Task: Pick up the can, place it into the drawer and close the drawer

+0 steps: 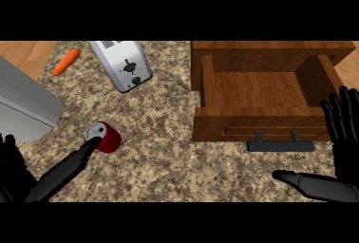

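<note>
A red can (105, 136) stands upright on the speckled counter, its silver lid facing up. My left hand (61, 172) comes in from the lower left, open, with one straight digit touching the can's lower left side. The wooden drawer (256, 90) stands pulled open at the upper right and holds nothing, its black handle (280, 145) at the front. My right hand (345, 152) is open beside the drawer's right front corner, fingers pointing up and thumb stretched left below the handle.
A silver toaster (123, 64) lies at the upper middle, left of the drawer. An orange carrot (67, 61) sits at the upper left. A large grey metal object (24, 107) fills the left edge, close above the can.
</note>
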You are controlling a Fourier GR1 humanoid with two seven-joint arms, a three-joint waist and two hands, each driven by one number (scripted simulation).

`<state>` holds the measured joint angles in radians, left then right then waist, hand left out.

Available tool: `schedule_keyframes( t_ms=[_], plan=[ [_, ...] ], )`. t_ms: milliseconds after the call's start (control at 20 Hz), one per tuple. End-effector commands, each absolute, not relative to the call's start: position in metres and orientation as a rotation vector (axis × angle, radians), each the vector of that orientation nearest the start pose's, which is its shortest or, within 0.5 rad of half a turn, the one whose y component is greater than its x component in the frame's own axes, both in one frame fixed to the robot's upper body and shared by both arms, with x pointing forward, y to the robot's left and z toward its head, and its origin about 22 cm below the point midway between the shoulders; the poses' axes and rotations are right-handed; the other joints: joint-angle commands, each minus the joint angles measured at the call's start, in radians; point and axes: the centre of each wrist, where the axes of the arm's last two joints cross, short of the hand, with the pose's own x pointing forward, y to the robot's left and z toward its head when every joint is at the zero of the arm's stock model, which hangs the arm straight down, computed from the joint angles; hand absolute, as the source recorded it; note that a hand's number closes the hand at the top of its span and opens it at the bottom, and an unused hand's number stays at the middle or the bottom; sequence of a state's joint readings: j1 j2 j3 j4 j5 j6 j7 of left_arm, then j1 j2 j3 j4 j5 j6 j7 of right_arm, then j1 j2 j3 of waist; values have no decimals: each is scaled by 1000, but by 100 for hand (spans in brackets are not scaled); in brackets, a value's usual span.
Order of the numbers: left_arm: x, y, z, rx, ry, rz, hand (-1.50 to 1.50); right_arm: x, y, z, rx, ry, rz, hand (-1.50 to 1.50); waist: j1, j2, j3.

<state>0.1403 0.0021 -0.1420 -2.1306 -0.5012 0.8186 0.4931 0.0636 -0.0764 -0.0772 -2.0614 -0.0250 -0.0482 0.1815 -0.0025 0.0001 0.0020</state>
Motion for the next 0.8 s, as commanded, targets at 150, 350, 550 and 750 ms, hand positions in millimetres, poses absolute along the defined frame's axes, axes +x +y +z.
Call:
schedule_keyframes(
  t_ms=[150,350,550,750],
  plan=[
    [189,180,102,758,-1589,672,-150,203,-278,73,-159,-1794,-75,-150,2,0,-1],
    [217,189,97,732,-1517,674,-150,198,-268,91,-157,-1799,-59,-150,-1,0,-2],
    [209,170,83,712,-1497,657,-150,194,-280,93,-178,-1804,-52,-150,0,0,-2],
    [231,159,71,713,-1464,673,-150,176,-280,99,-182,-1825,-61,-150,-6,0,-2]
  ],
)
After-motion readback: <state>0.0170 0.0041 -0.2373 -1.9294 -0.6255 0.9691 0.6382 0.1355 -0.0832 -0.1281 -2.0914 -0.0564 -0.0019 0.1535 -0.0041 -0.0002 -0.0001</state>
